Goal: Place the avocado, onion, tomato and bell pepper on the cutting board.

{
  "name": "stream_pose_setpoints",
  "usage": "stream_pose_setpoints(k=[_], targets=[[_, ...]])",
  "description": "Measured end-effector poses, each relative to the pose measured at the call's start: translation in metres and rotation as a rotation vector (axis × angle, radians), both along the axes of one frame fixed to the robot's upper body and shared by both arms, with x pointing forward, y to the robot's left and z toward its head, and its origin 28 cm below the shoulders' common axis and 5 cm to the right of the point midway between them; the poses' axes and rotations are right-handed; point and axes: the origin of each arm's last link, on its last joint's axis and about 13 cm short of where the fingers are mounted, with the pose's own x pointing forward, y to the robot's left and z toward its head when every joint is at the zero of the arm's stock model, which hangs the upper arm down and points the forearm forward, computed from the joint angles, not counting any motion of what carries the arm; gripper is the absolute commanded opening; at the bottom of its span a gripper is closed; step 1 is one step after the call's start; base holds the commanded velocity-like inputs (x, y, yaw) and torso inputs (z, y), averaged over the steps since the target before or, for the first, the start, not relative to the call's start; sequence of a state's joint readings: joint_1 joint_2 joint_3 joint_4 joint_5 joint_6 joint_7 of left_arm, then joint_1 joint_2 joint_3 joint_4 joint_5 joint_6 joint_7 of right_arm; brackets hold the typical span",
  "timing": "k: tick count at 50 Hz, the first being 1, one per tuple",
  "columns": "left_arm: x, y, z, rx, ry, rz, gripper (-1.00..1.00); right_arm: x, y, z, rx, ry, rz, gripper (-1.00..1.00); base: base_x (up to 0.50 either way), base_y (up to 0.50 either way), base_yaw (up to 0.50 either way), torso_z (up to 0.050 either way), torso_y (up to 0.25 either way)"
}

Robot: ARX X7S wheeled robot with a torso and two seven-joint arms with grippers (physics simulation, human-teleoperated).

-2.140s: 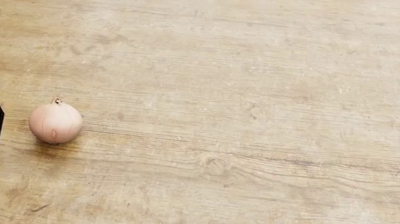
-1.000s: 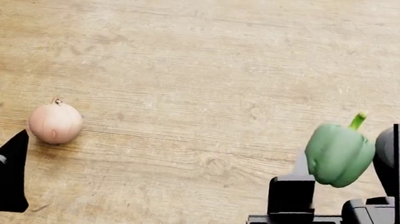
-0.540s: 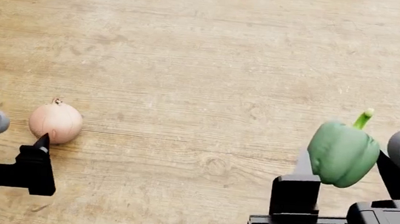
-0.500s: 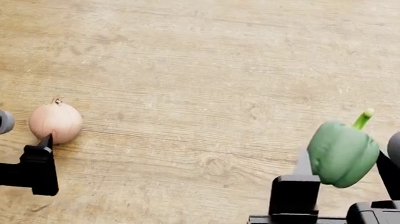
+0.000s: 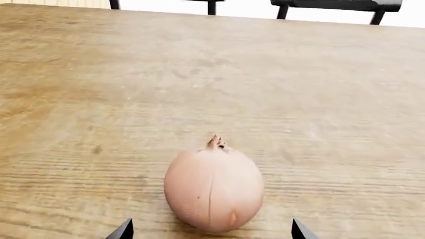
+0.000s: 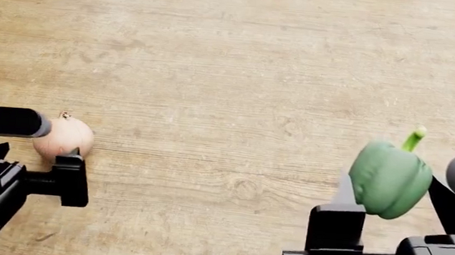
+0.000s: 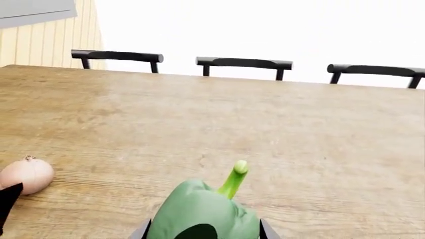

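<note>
While one onion point(image 6: 63, 137) rests on the table point(image 6: 234, 59), one bell pepper point(image 6: 390, 179) hangs well apart from it, clamped in the right gripper point(image 6: 391, 209). The left gripper point(image 5: 208, 230), jaws apart, straddles the onion's near side.

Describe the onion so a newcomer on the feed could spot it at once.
On the wooden table, look toward the robot's left side, just ahead of the open left gripper. There sits the onion: a round, pale tan-pink bulb with a small dry tip. The only other vegetable in view, the bell pepper, is green and held in the right gripper.
</note>
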State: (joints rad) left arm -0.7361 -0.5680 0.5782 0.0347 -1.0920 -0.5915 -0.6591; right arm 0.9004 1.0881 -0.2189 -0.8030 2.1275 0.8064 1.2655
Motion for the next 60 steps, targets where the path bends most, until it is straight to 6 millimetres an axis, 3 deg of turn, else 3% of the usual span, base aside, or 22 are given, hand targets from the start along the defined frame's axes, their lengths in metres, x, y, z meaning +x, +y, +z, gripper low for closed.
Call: stream_pose_setpoints(k=[36,37,52,60], targets=[[0.044,-0.010,-0.025,0.060,0.075,-0.008,1.00,-0.004,-0.001,-0.001,0.014,0.006,0.002,-1.00,0.00,0.00,0.00,0.000,0.000],[0.044,-0.010,-0.025,0.061,0.076,-0.008,-1.00,-0.005,-0.001,-0.001,0.015,0.006,0.002,-1.00,0.00,0.00,0.00,0.000,0.000],[0.041,-0.014,-0.021,0.075,0.053,-0.030,-1.00,-0.008,0.000,-0.002,0.023,0.013,0.001,-1.00,0.00,0.00,0.00,0.000,0.000],[0.013,-0.019,0.018,0.059,-0.064,-0.082,-1.00,-0.007,0.000,-0.003,0.022,0.006,0.002,-1.00,0.00,0.00,0.00,0.000,0.001]])
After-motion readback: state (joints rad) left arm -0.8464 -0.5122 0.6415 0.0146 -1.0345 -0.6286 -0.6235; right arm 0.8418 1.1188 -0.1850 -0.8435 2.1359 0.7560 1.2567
